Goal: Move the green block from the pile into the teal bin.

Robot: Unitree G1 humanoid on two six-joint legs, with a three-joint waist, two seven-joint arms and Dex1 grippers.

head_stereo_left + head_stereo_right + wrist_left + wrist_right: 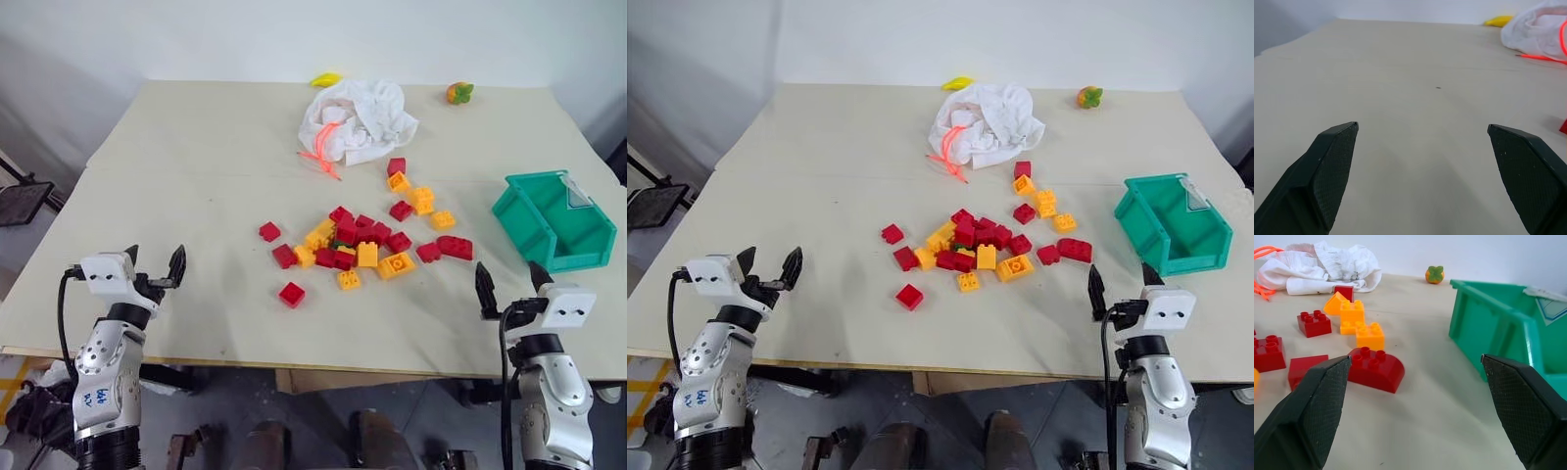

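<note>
Lying on the worktop [196,196]: the pile [367,245] of red and yellow studded bricks, loosely scattered around the middle.
Green block [337,245]: barely showing as a dark sliver in the thick of the pile, wedged among red and yellow bricks; shape not clear.
Teal bin [519,211]: upright on the right side of the worktop, apart from the pile, clear label panel on its far right wall.
Nearest bricks to the bin: a red rounded brick [1374,368] and a yellow brick [1370,335], both apart from its wall.
Stray bricks: one red [291,294] on the near side of the pile, another red [269,231] at its left.
White bag [358,119]: crumpled, orange cord trailing, beyond the pile.
Far edge: a yellow item [326,79] behind the bag, a small orange and green toy fruit [458,93] to the right.
Left gripper [155,257]: near left edge, over bare worktop, jaws wide, holding nothing.
Right gripper [507,274]: near right edge, in front of the bin, jaws wide, holding nothing.
</note>
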